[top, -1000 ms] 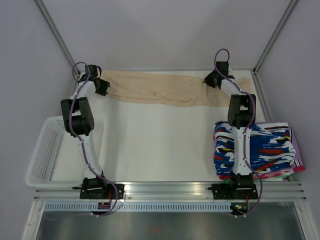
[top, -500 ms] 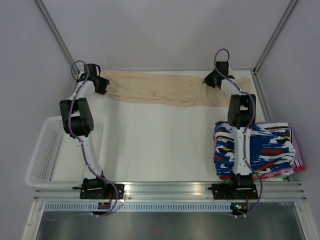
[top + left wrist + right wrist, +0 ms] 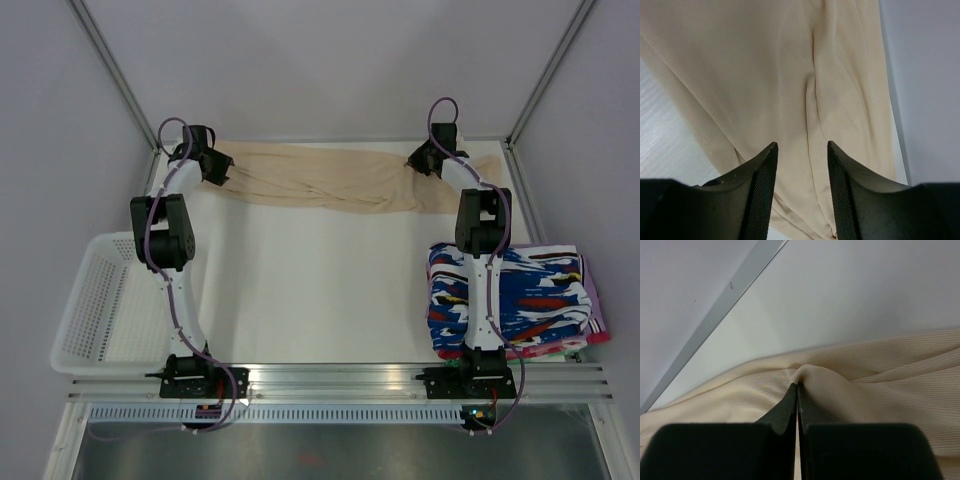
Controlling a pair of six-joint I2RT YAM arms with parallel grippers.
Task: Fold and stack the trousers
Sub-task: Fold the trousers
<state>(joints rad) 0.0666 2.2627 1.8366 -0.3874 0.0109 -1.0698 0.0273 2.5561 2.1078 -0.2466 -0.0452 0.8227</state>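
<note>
The beige trousers point(image 3: 320, 180) lie stretched left to right along the far edge of the table. My left gripper point(image 3: 222, 168) is open above their left end; in the left wrist view the cloth point(image 3: 790, 75) lies flat under and between the two spread fingers, and nothing is held. My right gripper point(image 3: 415, 160) is shut on the trousers near their right end; in the right wrist view the fingers pinch a raised fold of the fabric point(image 3: 805, 372).
A stack of blue, white, red and black patterned garments point(image 3: 520, 300) lies at the right, beside the right arm. A white mesh basket point(image 3: 100, 310) stands at the left edge. The back wall and frame posts run close behind the trousers.
My left gripper has moved right and slightly away from the table's left end, and now stands open over the cloth. The right gripper has not moved.
</note>
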